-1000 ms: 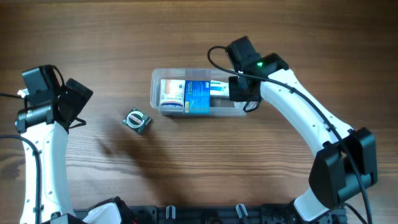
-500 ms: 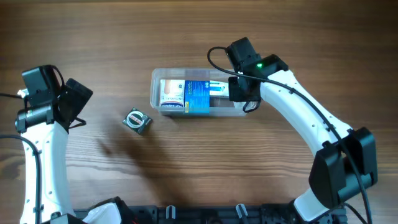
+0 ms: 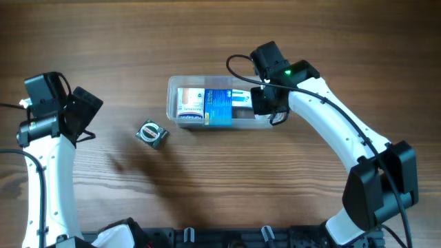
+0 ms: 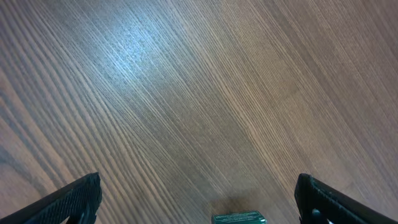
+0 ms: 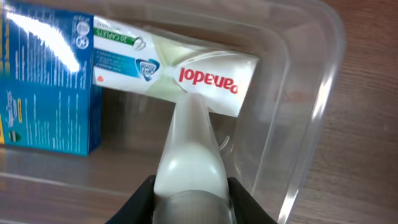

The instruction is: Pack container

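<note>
1. Wood-grain tabletop (image 3: 207, 41) carrying the container (image 3: 171, 103), a shallow clear tub lying lengthwise at the centre, slightly towards the far side.
2. Handling (judged): thin, smooth plastic, so probably light, somewhat flexible and slippery on its walls. The raised rim at a short end looks like the firmest place to pinch. Squeezing the long walls may bow them.
3. Contents, left to right: white-and-orange box (image 3: 191, 102), blue box (image 5: 43, 93), Panadol box (image 5: 211, 74). The right end of the floor is bare.
4. Right gripper (image 3: 264, 102) reaches into the right end of the tub. A white, tube-like item held between its black fingers lies over the near edge of the Panadol box.
5. Small loose item (image 3: 151, 133) on the tabletop, near-left of the tub and apart from it.
6. Left gripper (image 4: 199, 186) at far left, its jaws spread wide and holding nothing.
</note>
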Robot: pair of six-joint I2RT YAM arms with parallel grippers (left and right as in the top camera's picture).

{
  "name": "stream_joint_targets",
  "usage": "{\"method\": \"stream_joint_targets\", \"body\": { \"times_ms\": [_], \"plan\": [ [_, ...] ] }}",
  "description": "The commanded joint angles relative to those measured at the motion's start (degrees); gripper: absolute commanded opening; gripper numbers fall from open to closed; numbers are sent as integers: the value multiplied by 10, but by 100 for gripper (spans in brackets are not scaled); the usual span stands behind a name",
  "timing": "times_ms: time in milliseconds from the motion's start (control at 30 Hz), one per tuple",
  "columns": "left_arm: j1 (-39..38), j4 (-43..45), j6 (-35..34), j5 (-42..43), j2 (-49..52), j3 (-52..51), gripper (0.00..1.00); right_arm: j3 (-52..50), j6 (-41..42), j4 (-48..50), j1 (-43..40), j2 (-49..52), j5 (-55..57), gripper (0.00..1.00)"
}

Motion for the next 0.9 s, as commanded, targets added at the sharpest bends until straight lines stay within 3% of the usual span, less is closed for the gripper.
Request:
{"method": "stream_joint_targets", "body": {
  "times_ms": [0,500,867],
  "plan": [
    [4,1,-5,-7,-8,-1,100,-12,-73,-5,2,11,-28,4],
    [4,1,-5,-7,-8,-1,100,-12,-262,-6,2,11,63,4],
    [4,1,-5,-7,-8,-1,100,-12,-264,8,2,11,63,4]
  ]
}}
